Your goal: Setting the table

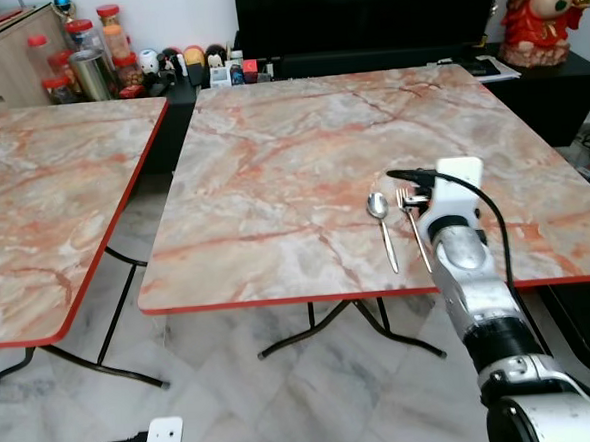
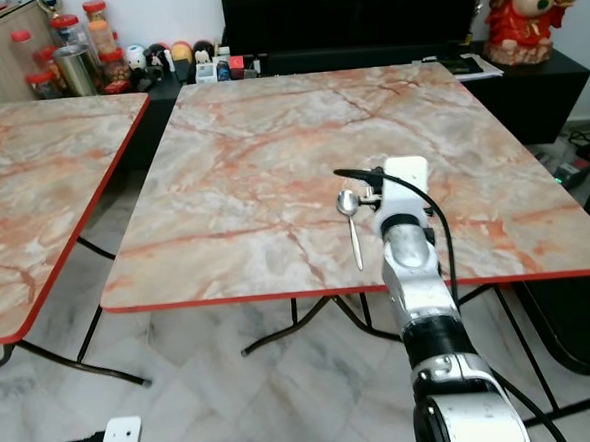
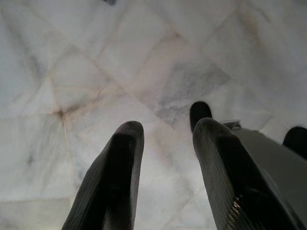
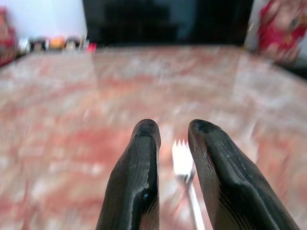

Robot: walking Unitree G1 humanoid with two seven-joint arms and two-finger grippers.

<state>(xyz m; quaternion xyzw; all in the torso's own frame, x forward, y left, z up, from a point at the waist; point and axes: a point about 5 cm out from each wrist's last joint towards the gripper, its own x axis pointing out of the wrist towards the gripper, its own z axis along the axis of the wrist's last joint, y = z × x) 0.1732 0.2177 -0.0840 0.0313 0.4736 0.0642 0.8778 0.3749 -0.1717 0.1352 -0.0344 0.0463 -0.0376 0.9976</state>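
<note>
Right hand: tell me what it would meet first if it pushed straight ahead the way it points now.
Probably the fork, lying on the marble table right between the right hand's open fingers. Beyond it the tabletop looks free, though depth is unclear.

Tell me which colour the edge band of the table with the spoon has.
Red. The table has a thin red edge band around its pinkish marble-patterned top; it shows best in the left eye view.
</note>
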